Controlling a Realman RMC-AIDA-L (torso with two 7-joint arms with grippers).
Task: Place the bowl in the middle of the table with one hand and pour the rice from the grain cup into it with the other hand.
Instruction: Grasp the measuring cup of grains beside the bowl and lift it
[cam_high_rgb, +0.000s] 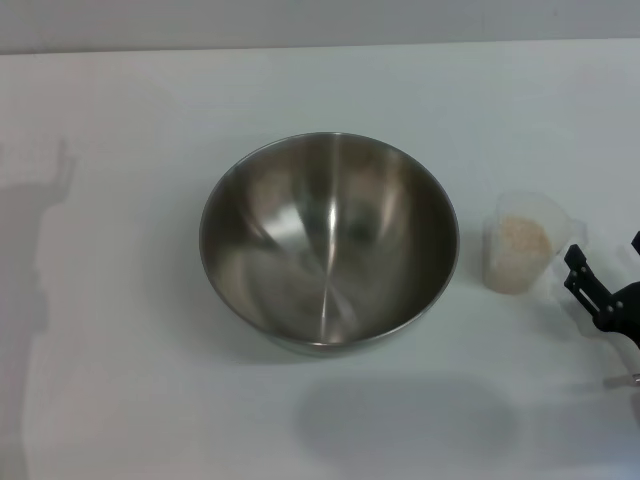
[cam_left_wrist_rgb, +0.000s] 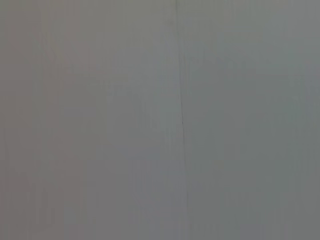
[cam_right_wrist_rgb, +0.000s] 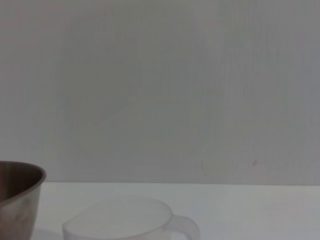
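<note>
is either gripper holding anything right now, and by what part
Nothing is held. The right gripper sits open beside the grain cup, apart from it. The bowl stands free on the table. The left gripper is out of view.

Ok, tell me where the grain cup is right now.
In the head view the grain cup stands upright on the table on the robot's right, just beside the bowl, with the right hand close by at the table's right edge.

White table (cam_high_rgb: 120, 400) – bowl (cam_high_rgb: 329, 240) midway, grain cup (cam_high_rgb: 520, 250) beside
</note>
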